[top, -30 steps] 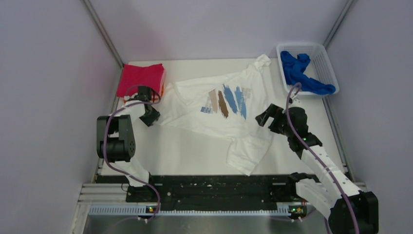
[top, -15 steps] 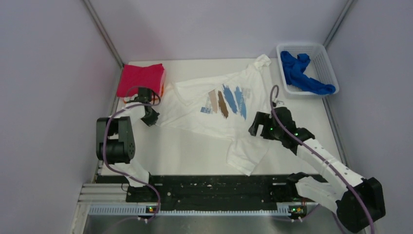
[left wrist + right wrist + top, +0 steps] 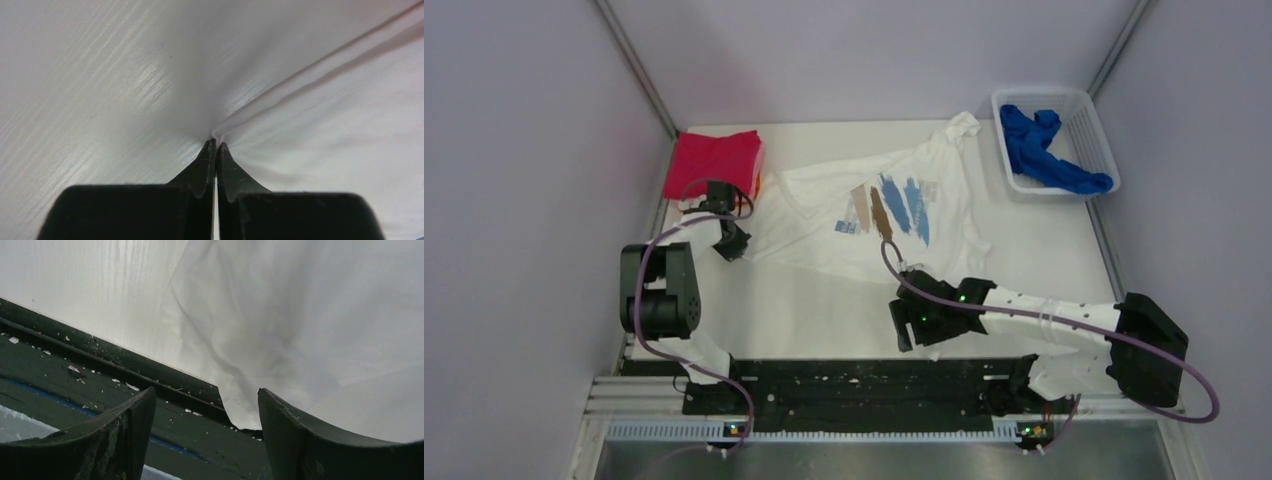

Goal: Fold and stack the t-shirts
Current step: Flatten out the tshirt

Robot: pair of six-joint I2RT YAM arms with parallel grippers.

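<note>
The white t-shirt point(image 3: 864, 225) with blue and brown brush strokes lies spread across the middle of the table. My left gripper point(image 3: 733, 245) is shut on its left edge; the left wrist view shows the closed tips point(image 3: 215, 145) pinching the white cloth point(image 3: 320, 115). My right gripper point(image 3: 911, 330) is open over the shirt's lower corner at the near edge; in the right wrist view point(image 3: 205, 397) that corner point(image 3: 240, 405) hangs between the spread fingers. A folded magenta shirt point(image 3: 714, 162) lies on an orange one point(image 3: 758, 182) at back left. The royal-blue shirt point(image 3: 1044, 148) is in the basket.
The white mesh basket point(image 3: 1096, 130) stands at the back right corner. A black rail point(image 3: 854, 390) runs along the table's near edge, also seen in the right wrist view point(image 3: 100, 385). Grey walls enclose the table on three sides.
My right arm has swung from the shirt's right side down and left to its lower corner at the near edge. The left gripper has closed on the left edge.
</note>
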